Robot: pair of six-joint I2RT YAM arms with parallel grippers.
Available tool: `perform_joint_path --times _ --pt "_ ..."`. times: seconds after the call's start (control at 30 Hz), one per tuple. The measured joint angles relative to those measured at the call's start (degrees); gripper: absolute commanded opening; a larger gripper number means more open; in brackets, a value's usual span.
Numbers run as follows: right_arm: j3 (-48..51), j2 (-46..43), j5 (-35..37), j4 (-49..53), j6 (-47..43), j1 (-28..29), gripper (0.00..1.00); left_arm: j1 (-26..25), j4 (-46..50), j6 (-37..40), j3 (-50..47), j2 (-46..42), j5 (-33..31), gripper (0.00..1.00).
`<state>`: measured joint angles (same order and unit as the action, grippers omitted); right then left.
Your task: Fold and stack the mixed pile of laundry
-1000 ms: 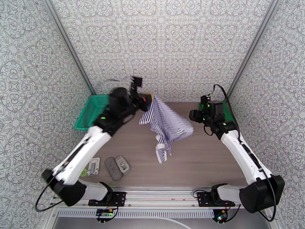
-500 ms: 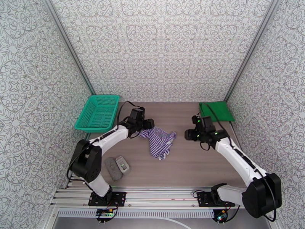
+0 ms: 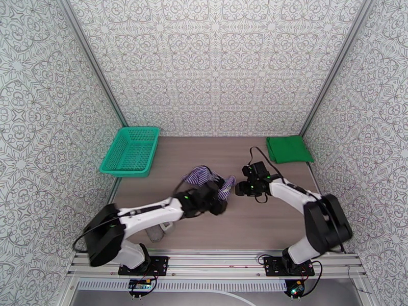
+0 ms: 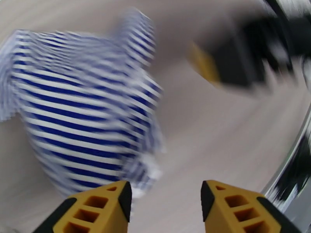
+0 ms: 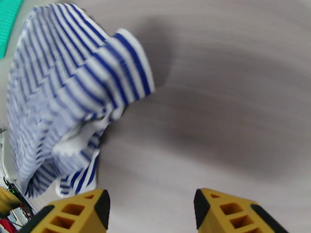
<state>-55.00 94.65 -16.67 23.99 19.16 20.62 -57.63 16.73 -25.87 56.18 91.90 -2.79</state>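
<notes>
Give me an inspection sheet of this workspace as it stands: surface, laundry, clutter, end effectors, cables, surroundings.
Surface: wood-grain table, no spills seen.
Job's things: striped top lies crumpled mid-table, not folded; green shirt lies folded flat at the far right corner.
Clutter: teal basket at the far left, nothing seen inside; small grey objects near the left arm, partly hidden by it.
End effectors: left end effector open and empty, next to the striped top; right end effector open and empty, also beside it.
Cables: black cable loops above the right wrist, apart from the cloth.
Surroundings: patterned walls on three sides.
</notes>
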Motion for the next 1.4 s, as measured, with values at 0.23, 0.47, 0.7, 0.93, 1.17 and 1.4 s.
perform_joint_path --times 0.23,0.47,0.7,0.93,1.17,1.4 --pt "-3.41 7.13 -4.55 -6.95 0.57 0.0 0.62 -3.08 3.5 3.98 11.91 15.96 -5.11 0.63" --pt "-6.78 13.44 -7.65 -10.27 1.6 -0.02 0.28 -2.97 7.61 5.75 15.13 19.63 -10.71 0.27" --pt "-9.01 13.44 -7.43 -10.49 1.66 -0.22 0.0 -2.93 7.32 7.1 13.29 18.47 -13.99 0.0" --pt "-12.17 4.37 -1.22 -3.34 0.07 -0.79 0.0 -2.19 2.64 9.49 2.67 -0.31 -15.61 0.0" --pt "-19.85 -7.28 3.96 3.28 -1.42 -3.65 0.0 4.0 -1.57 11.19 -2.49 -23.96 -15.13 0.0" --pt "-26.47 -12.15 2.43 7.1 -2.08 -3.8 0.0 10.08 -2.08 12.2 -2.73 -32.65 -10.67 0.04"
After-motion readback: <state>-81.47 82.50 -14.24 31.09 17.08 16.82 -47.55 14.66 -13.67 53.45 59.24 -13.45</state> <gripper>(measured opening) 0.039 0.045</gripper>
